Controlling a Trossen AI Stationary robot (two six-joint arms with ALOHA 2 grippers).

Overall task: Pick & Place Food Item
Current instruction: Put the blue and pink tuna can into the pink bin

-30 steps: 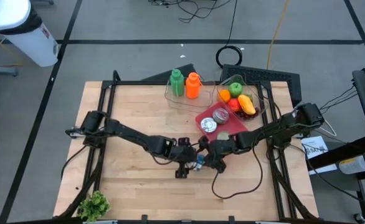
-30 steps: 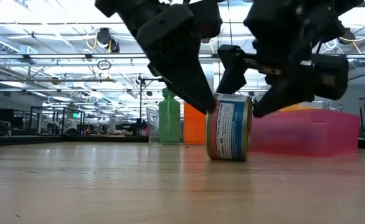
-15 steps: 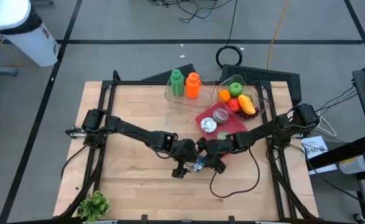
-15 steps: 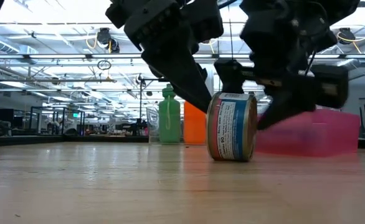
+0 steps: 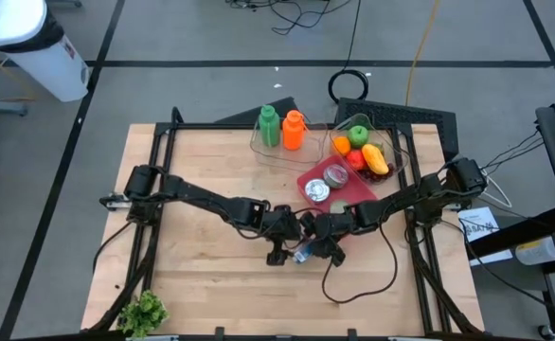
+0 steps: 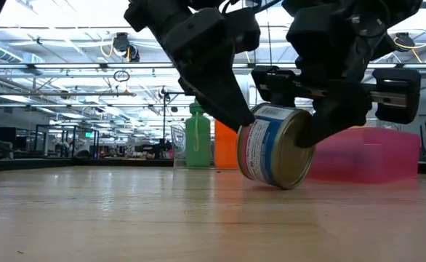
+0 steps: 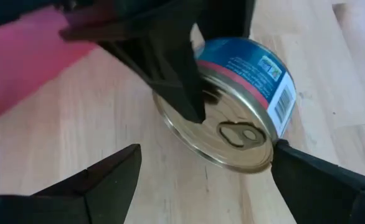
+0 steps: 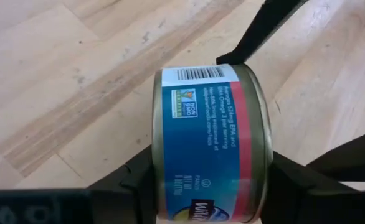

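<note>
While the jaws of the right gripper [image 6: 311,116] are closed on the can [image 6: 275,145], the jaws of the left gripper [image 7: 201,171] are spread wide beside it. Compared with a moment ago, the can is now tilted and lifted partly off the table [image 5: 202,189]. Three tins [image 5: 326,183] are seen on the red tray [image 5: 353,193], and fruit [image 5: 361,150] is held in a clear container.
</note>
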